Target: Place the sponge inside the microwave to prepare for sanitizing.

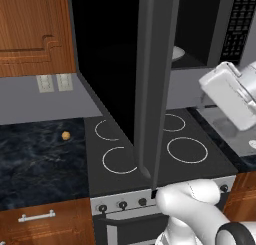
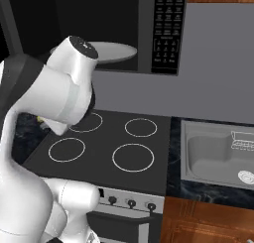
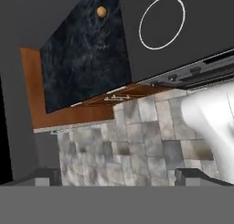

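- The microwave [image 1: 210, 34] stands open above the stove [image 1: 165, 154].
- The jaws are spread wide, released, grasping nothing.
- A tan ball [image 1: 65, 135] lies on the bench [image 1: 35, 159], left.

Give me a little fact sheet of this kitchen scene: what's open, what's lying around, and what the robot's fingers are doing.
microwave: above the stove, door swung wide open
microwave door: sticks out edge-on over the stovetop
plate: white, round, inside the microwave, nothing seen on it
stovetop: black, four ring burners, bare
ball: small, tan, on the dark counter left of the stove
sink: grey, right of the stove
fingers: spread open, holding nothing, looking toward the tiled floor
sponge: not spotted
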Controlling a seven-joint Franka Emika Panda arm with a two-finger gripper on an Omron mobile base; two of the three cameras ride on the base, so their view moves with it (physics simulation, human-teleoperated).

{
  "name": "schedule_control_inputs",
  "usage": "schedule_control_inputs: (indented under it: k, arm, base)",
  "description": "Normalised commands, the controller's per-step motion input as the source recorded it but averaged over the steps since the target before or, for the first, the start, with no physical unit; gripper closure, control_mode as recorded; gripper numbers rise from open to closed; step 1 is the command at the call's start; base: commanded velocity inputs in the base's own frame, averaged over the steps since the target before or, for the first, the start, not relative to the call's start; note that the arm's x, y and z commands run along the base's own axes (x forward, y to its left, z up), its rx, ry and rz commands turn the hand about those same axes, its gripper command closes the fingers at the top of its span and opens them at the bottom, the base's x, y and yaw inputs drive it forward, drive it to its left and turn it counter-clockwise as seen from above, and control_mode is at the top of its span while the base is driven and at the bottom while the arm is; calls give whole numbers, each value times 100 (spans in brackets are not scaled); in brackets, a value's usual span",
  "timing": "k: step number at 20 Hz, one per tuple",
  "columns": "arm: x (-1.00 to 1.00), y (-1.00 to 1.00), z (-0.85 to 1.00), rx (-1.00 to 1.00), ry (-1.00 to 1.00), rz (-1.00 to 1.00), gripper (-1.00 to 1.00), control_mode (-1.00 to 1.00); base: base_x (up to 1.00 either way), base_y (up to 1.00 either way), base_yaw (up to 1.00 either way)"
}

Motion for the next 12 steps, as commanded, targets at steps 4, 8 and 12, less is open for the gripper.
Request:
schedule_control_inputs:
  k: [4, 8, 12]
  arm:
    - [-22, -27, -31, -45, -9, 11, -100, -100]
    - [0, -30, -28, -45, -6, 4, -100, -100]
    - [0, -22, -20, -43, -12, 7, -100, -100]
  base:
    - [0, 0, 0]
    - [0, 0, 0]
    - [0, 0, 0]
